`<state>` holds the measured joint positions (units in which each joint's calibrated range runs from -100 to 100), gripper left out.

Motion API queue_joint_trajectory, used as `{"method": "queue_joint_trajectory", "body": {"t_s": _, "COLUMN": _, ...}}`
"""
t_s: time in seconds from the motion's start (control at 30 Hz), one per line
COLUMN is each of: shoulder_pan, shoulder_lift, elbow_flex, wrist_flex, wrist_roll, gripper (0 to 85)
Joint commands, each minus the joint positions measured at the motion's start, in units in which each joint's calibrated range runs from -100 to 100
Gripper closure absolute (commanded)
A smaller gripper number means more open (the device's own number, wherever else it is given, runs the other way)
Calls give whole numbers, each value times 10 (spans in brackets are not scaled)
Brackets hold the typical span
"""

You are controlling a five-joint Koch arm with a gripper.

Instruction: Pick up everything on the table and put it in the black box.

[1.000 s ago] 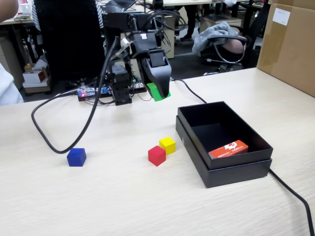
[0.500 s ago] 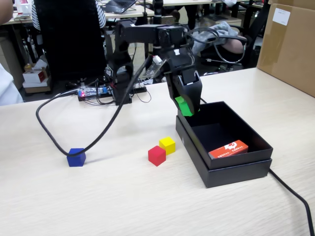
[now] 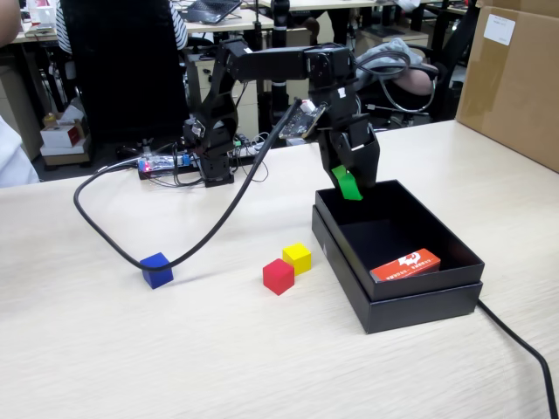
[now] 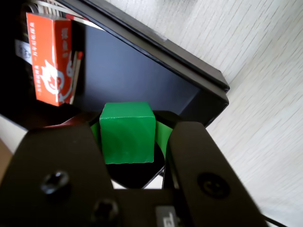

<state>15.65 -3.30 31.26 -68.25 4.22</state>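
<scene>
My gripper is shut on the green cube and holds it in the air above the far left corner of the black box. On the pale wood table lie the blue cube at the left, and the red cube with the yellow cube touching it, just left of the box.
A flat orange-red packet lies inside the box. A thick black cable loops across the table and touches the blue cube. A brown carton stands at the far right. Another cable runs off the near right.
The arm has swung right with the green cube, from left of the box to above its far corner. The cable dragged the blue cube a little to the right.
</scene>
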Motion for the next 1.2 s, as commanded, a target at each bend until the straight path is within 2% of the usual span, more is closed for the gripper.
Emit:
{"method": "queue_joint_trajectory", "body": {"t_s": 0.0, "shoulder_pan": -3, "shoulder_lift": -15, "elbow_flex": 26, "wrist_flex": -3, "wrist_roll": 0, "gripper": 843}}
{"method": "queue_joint_trajectory", "body": {"t_s": 0.07, "shoulder_pan": -6, "shoulder_lift": -8, "elbow_flex": 14, "wrist_flex": -3, "wrist_roll": 2, "gripper": 818}}
{"method": "queue_joint_trajectory", "body": {"t_s": 0.17, "shoulder_pan": -8, "shoulder_lift": 11, "elbow_flex": -13, "wrist_flex": -16, "wrist_roll": 2, "gripper": 640}}
{"method": "queue_joint_trajectory", "body": {"t_s": 0.23, "shoulder_pan": -8, "shoulder_lift": 21, "elbow_flex": -28, "wrist_flex": -19, "wrist_roll": 2, "gripper": 565}}
{"method": "queue_joint_trajectory", "body": {"t_s": 0.27, "shoulder_pan": -8, "shoulder_lift": 28, "elbow_flex": -46, "wrist_flex": -19, "wrist_roll": 2, "gripper": 462}}
{"method": "queue_joint_trajectory", "body": {"t_s": 0.43, "shoulder_pan": -9, "shoulder_lift": 5, "elbow_flex": -52, "wrist_flex": -19, "wrist_roll": 3, "gripper": 435}}
{"method": "queue_joint_trajectory", "body": {"t_s": 0.7, "shoulder_pan": -40, "shoulder_lift": -180, "elbow_flex": -42, "wrist_flex": -18, "wrist_roll": 3, "gripper": 435}}
{"method": "queue_joint_trajectory", "body": {"t_s": 0.9, "shoulder_pan": -116, "shoulder_lift": -350, "elbow_flex": -131, "wrist_flex": -18, "wrist_roll": -32, "gripper": 411}}
{"method": "queue_joint_trajectory", "body": {"t_s": 0.97, "shoulder_pan": -146, "shoulder_lift": -391, "elbow_flex": -193, "wrist_flex": -15, "wrist_roll": -52, "gripper": 372}}
{"method": "queue_joint_trajectory", "body": {"t_s": 1.03, "shoulder_pan": -174, "shoulder_lift": -424, "elbow_flex": -246, "wrist_flex": -12, "wrist_roll": -71, "gripper": 366}}
{"method": "queue_joint_trajectory", "body": {"t_s": 1.07, "shoulder_pan": -203, "shoulder_lift": -454, "elbow_flex": -302, "wrist_flex": 11, "wrist_roll": -90, "gripper": 366}}
{"method": "queue_joint_trajectory", "body": {"t_s": 1.17, "shoulder_pan": -241, "shoulder_lift": -468, "elbow_flex": -368, "wrist_flex": 43, "wrist_roll": -115, "gripper": 366}}
